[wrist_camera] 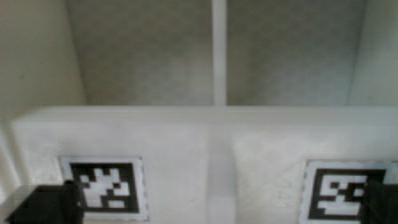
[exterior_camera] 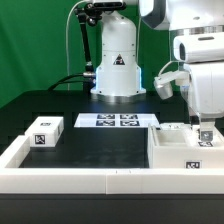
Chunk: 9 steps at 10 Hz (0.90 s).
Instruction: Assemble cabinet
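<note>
The large white cabinet body (exterior_camera: 178, 150) lies at the exterior view's right, near the front rail, with a tag on its front face. My gripper (exterior_camera: 205, 138) hangs straight down onto its far right part. In the wrist view a white cabinet wall (wrist_camera: 222, 160) with two tags fills the space between my fingers. One dark finger (wrist_camera: 36, 205) shows at the frame's lower left corner, and the other at the lower right. The jaws stand wide apart astride that wall, and contact cannot be made out. A small white tagged block (exterior_camera: 45, 133) lies at the exterior view's left.
The marker board (exterior_camera: 118, 121) lies flat in front of the robot base (exterior_camera: 117, 70). A low white rail (exterior_camera: 80, 180) edges the table along the front and the left. Cables hang behind the base.
</note>
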Motion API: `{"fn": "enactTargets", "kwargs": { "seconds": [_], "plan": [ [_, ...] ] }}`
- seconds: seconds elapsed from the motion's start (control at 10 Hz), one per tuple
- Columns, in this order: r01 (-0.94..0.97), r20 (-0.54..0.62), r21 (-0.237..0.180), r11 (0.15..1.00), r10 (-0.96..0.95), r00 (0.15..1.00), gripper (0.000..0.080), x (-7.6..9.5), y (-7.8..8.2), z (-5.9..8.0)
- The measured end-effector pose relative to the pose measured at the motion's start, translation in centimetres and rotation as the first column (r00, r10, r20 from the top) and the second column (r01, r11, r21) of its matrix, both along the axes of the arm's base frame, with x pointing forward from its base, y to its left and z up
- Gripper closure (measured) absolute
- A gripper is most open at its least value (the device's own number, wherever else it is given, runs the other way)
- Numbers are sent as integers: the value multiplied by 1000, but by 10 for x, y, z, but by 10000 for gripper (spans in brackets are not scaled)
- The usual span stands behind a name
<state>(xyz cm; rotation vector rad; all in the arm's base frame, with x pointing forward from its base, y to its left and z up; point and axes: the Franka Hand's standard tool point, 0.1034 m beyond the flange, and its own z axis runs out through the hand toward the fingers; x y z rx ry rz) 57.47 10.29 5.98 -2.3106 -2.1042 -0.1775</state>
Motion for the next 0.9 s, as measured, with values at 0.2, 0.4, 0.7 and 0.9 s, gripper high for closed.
{"fn": "enactTargets", "kwargs": {
  "seconds": [0.2,0.4,0.7,0.9],
  "plan": [
    [0,0,0,1000,0,1000,2,0,0,0],
    [0,21,-11,1000,0,1000,2,-10,-7,16],
    [0,69,-25,1000,1,998,2,-54,-14,35],
    [0,61,-27,1000,1,998,2,-57,-15,33]
  ]
}}
